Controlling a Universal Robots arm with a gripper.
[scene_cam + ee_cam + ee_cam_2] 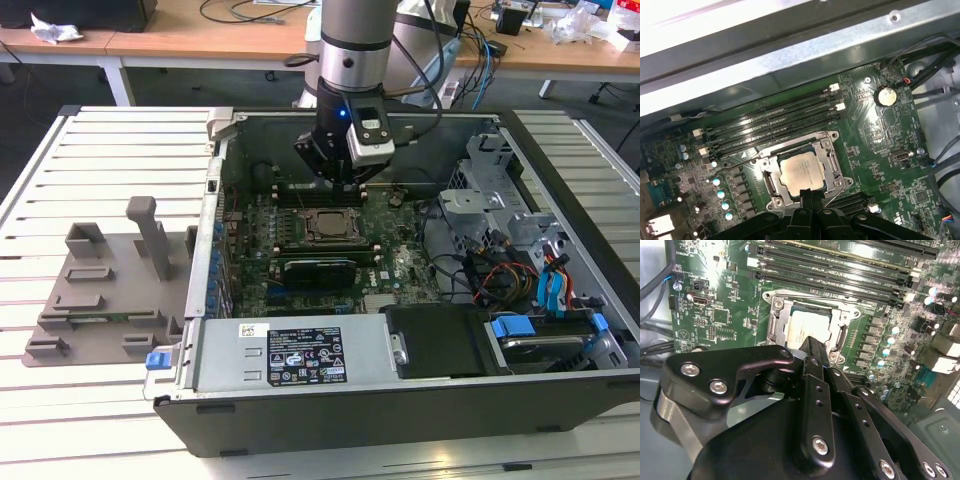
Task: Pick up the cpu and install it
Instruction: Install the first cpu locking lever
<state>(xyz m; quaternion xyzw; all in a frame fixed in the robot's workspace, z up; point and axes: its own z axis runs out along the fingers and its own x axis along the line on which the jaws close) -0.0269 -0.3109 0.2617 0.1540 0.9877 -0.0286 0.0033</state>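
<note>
The flat square silver-topped cpu (801,171) lies in the metal socket frame (771,182) on the green motherboard (880,145), inside the open black computer case (400,415). The black claw (808,196) hangs just above the chip's edge, drawn narrow and empty. If it pressed off-centre, the chip could tilt and bend the socket pins.

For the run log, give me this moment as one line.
cpu: seated in motherboard socket | tool: shut, empty, poised over cpu | computer case: open
</note>
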